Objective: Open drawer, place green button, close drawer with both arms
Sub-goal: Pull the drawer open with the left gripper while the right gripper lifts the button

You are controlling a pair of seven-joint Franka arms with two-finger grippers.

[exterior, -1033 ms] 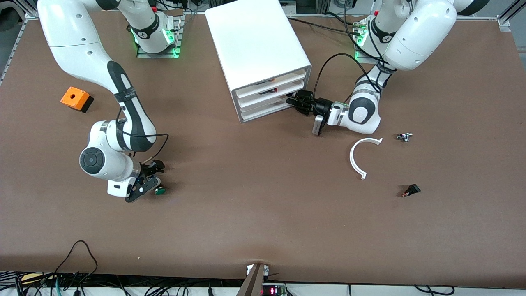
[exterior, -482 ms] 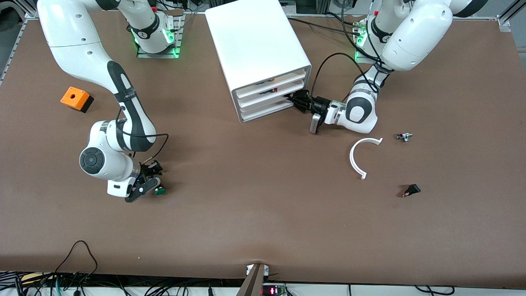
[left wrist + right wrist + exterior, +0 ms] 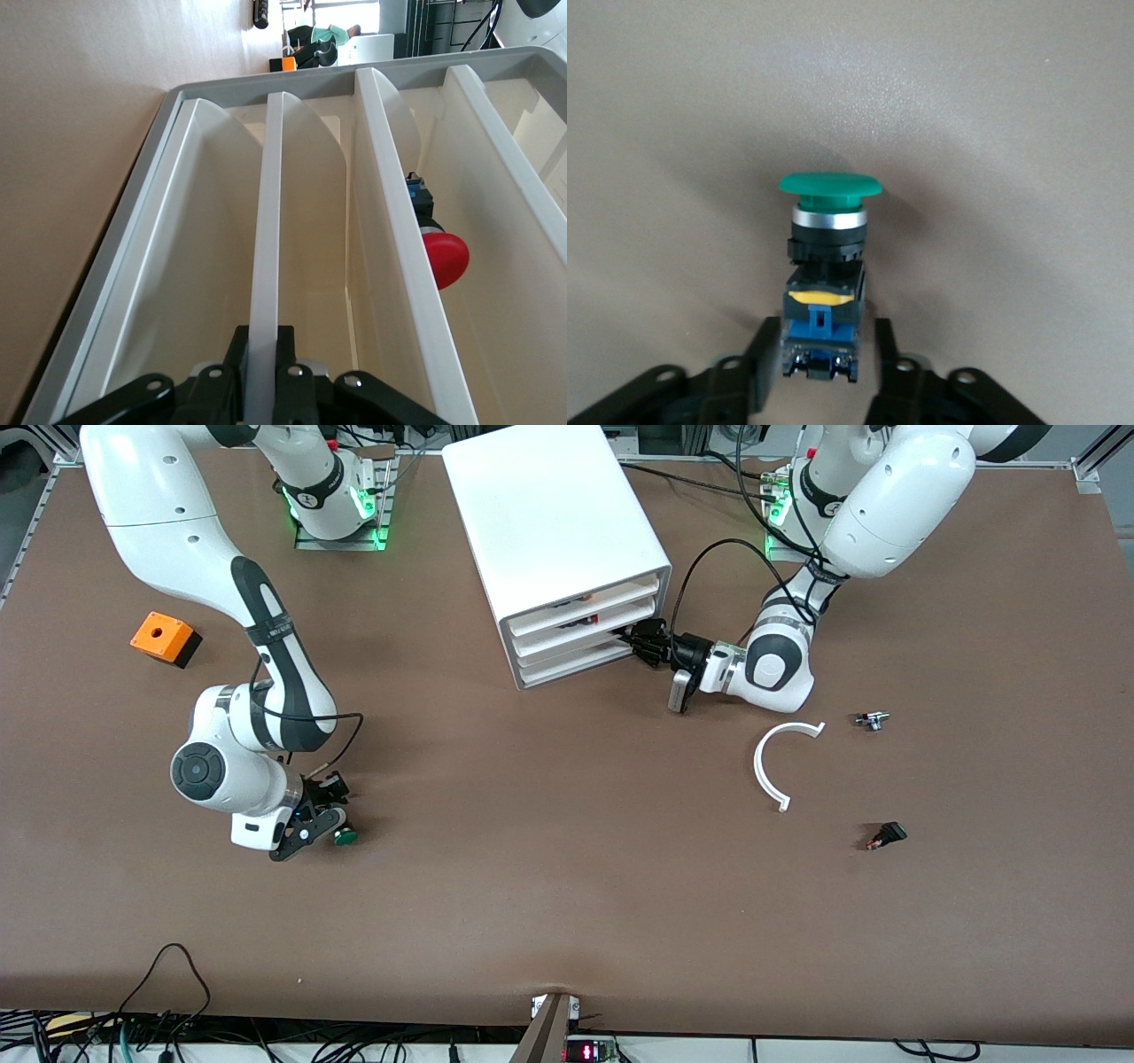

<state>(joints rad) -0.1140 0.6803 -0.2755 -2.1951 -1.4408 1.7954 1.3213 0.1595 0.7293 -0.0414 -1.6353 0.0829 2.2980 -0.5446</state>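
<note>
The green-capped button lies on the table toward the right arm's end. My right gripper is down at it, open. In the right wrist view the fingers stand either side of the button's blue base with small gaps, and my right gripper does not touch it. The white cabinet stands at the table's middle, farther from the camera. My left gripper is at the front of the second-lowest drawer. In the left wrist view my left gripper is shut on that drawer's white front lip. The drawer sits pushed in.
An orange box with a hole sits near the right arm's end. A white curved piece, a small metal part and a black switch with red tip lie toward the left arm's end. A red-capped button lies in the middle drawer.
My left gripper has closed on the second-lowest drawer's lip. The right gripper and the button have barely moved.
</note>
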